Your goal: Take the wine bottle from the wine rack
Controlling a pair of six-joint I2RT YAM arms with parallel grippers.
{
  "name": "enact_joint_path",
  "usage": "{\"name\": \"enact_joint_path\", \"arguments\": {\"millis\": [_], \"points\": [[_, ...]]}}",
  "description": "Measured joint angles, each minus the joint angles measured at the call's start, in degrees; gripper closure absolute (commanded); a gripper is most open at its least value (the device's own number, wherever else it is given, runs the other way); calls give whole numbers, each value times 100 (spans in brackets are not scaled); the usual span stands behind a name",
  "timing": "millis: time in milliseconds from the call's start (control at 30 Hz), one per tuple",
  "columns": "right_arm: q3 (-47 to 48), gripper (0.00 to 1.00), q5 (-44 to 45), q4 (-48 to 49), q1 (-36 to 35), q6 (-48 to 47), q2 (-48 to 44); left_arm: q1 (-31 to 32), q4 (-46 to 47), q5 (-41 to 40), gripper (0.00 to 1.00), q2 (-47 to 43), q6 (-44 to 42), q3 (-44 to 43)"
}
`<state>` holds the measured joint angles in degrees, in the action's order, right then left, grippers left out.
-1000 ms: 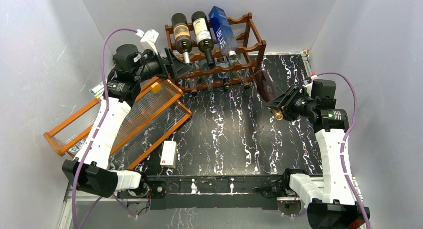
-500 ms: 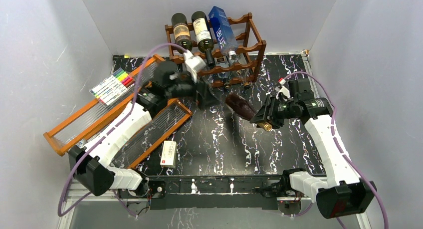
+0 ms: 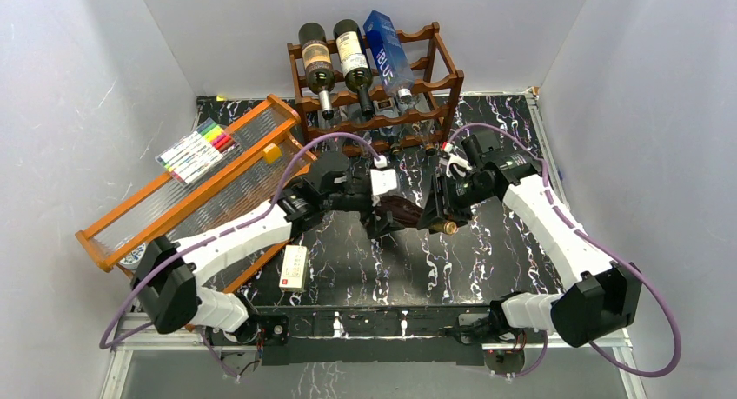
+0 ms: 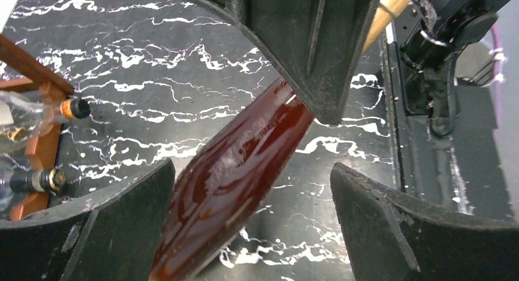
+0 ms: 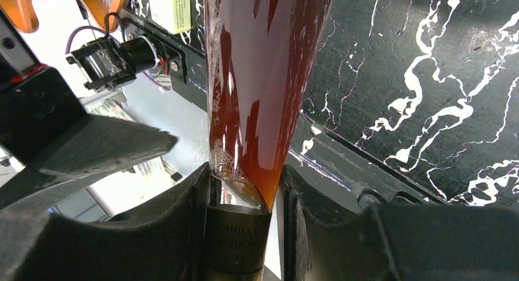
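Note:
The dark reddish-brown wine rack (image 3: 432,76) stands at the back centre with several bottles lying in it. A reddish-brown wine bottle (image 3: 403,213) is off the rack, held over the middle of the black marbled table. My right gripper (image 3: 437,217) is shut on its neck, seen close up in the right wrist view (image 5: 245,229) with the bottle's body (image 5: 263,79) pointing away. My left gripper (image 3: 385,215) is open, its fingers on either side of the bottle's body (image 4: 235,171). The left finger (image 4: 92,232) is close to the glass and the right finger (image 4: 416,232) is well apart.
An orange-framed tray with clear ribbed panels (image 3: 195,195) lies tilted at the left, with a pack of markers (image 3: 195,151) on it. A small white box (image 3: 294,267) lies near the front. Two dark bottles (image 3: 317,60) and a blue one (image 3: 388,49) lie on the rack's top tier.
My right arm carried the bottle from beside the rack leftward to the table's middle. My left arm swung from the rack to the centre, its open fingers now around the bottle's body.

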<state>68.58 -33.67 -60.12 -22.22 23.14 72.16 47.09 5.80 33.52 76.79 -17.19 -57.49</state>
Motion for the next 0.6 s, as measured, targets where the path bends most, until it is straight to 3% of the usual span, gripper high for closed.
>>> {"name": "enact_joint_path", "arguments": {"millis": [433, 500, 600], "points": [[85, 100, -59, 17, -208, -188, 317, 271, 662, 603, 5, 1333, -940, -160], [101, 100, -83, 13, -236, -221, 374, 297, 752, 595, 12, 1423, -1005, -162], [109, 100, -131, 17, -267, -278, 409, 302, 922, 533, 37, 1480, -1034, -151]]}}
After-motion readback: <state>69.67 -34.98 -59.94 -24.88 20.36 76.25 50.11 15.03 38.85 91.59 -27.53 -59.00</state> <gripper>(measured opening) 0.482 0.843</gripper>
